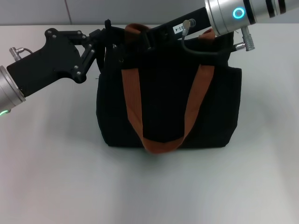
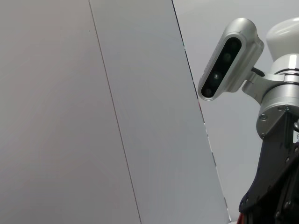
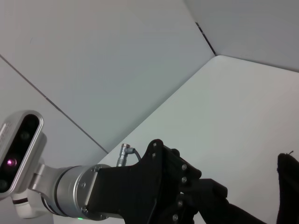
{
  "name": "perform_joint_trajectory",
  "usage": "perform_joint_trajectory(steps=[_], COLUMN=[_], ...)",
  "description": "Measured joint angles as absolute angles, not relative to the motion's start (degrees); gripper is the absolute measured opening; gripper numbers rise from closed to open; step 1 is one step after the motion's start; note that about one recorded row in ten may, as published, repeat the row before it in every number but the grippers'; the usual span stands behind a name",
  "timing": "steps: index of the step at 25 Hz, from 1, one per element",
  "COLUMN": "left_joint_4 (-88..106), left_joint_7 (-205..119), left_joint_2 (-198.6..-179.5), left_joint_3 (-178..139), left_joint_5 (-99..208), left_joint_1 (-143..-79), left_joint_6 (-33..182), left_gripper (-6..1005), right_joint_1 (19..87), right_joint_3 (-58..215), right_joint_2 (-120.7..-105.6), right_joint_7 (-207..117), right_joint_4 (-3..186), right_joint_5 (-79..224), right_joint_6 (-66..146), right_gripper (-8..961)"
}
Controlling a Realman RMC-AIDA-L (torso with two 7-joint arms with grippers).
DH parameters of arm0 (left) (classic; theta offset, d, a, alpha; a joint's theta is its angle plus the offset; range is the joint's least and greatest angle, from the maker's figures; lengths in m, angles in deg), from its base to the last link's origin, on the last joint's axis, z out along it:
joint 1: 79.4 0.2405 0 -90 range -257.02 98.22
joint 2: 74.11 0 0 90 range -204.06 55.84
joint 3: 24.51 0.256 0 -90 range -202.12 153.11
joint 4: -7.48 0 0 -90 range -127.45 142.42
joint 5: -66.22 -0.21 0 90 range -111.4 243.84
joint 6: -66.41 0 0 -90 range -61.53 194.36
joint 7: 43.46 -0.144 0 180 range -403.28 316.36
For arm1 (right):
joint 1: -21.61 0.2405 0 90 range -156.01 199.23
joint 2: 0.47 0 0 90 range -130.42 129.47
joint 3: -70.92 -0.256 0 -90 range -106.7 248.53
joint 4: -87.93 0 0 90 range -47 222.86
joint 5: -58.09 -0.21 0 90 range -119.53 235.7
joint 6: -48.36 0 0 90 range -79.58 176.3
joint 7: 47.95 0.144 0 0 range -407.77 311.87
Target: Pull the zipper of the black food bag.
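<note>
I see the boxy black fabric food bag [image 1: 168, 107] with brown-orange webbing straps [image 1: 133, 100] upright at table centre. My left gripper [image 1: 106, 39] sits at its 10 o'clock top corner, my right gripper [image 1: 148, 37] at 12; the left grips the bag, the right doesn't yet, and the zipper isn't discernible.

A pale table [image 1: 56, 177] carries the black food bag [image 1: 168, 112] (standing upright near its middle).

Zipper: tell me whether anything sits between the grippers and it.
The zipper itself can't be made out. Both grippers are already at the top of the black food bag: the left gripper at its left corner, the right gripper among the handle straps. Only those straps crowd the opening.
</note>
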State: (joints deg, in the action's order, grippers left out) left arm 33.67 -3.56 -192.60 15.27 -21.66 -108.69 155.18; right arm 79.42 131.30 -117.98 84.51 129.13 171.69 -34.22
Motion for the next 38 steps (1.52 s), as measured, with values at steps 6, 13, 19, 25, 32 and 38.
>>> perform_joint_trajectory(steps=[6,13,19,25,32,38], left_joint_4=[33.68,33.86,33.69,33.67,33.84,33.69], left_joint_7=[-3.56,-3.49,-3.08,-3.04,-3.04,-3.21], left_joint_2=[-192.59,-192.58,-192.58,-192.53,-192.5,-192.56], left_joint_3=[15.41,15.51,15.66,15.3,15.22,15.21], left_joint_5=[-21.66,-21.66,-21.66,-21.67,-21.67,-21.67], left_joint_1=[-108.71,-108.81,-109.49,-109.03,-108.64,-108.48], left_joint_6=[155.18,156.03,155.79,155.9,156.12,156.23], left_gripper=[22,22,22,22,22,22], right_joint_1=[79.66,80.35,80.54,80.39,80.17,80.18], right_joint_3=[131.3,131.86,131.98,132.0,132.0,132.0], right_joint_2=[-117.98,-118.19,-118.57,-118.6,-118.59,-118.62], right_joint_7=[84.48,84.49,84.73,84.77,84.8,84.84], right_joint_4=[129.15,128.77,129.16,129.13,129.15,129.15], right_joint_5=[171.76,171.92,171.92,171.94,172.3,172.68], right_joint_6=[-34.17,-33.31,-33.92,-33.81,-33.6,-33.52], right_gripper=[268,270,270,269,268,162])
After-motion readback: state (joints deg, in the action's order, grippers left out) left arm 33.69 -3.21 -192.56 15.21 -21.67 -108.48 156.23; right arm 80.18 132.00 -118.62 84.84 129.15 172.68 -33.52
